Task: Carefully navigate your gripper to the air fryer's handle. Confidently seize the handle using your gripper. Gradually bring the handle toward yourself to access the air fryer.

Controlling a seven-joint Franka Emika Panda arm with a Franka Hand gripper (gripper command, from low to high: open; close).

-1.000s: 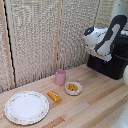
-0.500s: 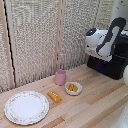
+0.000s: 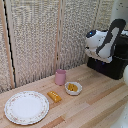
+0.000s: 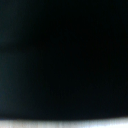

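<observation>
The black air fryer [image 3: 114, 67] stands at the exterior view's right, at the back of the wooden table. My white and grey gripper [image 3: 96, 50] hangs right against the fryer's near side, partly covering it. Its fingers are tucked out of sight, so I cannot tell whether they are open or shut. The handle is hidden behind the gripper. In the wrist view the air fryer [image 4: 64, 55] fills nearly the whole picture as a blurred black surface, with a thin pale strip along one edge.
A pink cup [image 3: 60, 77], a small white bowl [image 3: 73, 88] of yellow food and a yellow piece [image 3: 54, 96] sit mid-table. A large patterned plate [image 3: 26, 106] lies at the exterior view's left. Beige slatted blinds [image 3: 40, 35] close off the back.
</observation>
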